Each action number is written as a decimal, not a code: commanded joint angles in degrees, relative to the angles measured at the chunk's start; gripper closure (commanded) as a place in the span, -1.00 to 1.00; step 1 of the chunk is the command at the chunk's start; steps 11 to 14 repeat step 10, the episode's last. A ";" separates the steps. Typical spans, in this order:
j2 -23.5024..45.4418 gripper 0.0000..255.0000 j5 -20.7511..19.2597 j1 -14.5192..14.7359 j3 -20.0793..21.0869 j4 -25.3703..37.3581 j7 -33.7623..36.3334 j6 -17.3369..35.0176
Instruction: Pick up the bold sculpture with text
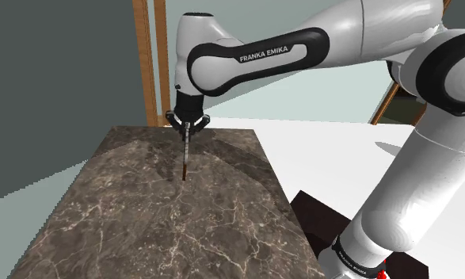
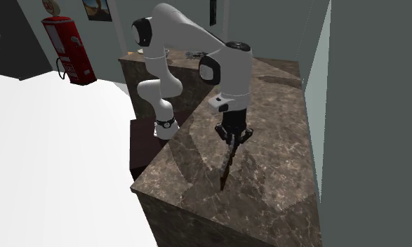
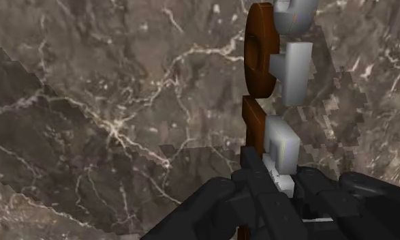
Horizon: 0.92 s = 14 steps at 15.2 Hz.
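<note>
Closest to me, the white arm [image 1: 397, 198] rises from its stand beside the brown, pale-veined marble counter [image 1: 143, 230]. Out over the middle of that slab the black gripper [image 3: 277, 183] points straight down, its fingers closed tight on the top end of the sculpture [image 3: 262, 65]. The piece hangs below the gripper as a thin upright strip, and I cannot tell whether its lower end touches the stone or clears it. To my eye it would be stiff, fairly light and hard-surfaced, perhaps a little slick. A pinch across its thin flat faces near one end, as here, seems the sensible hold, though so long a piece might swing. It is a stack of chunky block letters, dark brown on one side with pale grey-white pieces alongside. Beyond it stand a wooden door frame [image 1: 153, 63] and a grey-green wall [image 1: 56, 79]
</note>
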 commanded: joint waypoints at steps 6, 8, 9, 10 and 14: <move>-0.79 1.00 0.53 0.02 0.06 4.49 -0.38 -5.18; -0.92 1.00 0.63 0.01 0.06 5.88 -0.49 -6.69; -0.94 1.00 0.65 0.01 0.06 5.98 -0.50 -6.80; -0.93 1.00 0.64 0.01 0.06 5.99 -0.50 -6.81; -0.93 1.00 0.64 0.01 0.06 5.99 -0.50 -6.81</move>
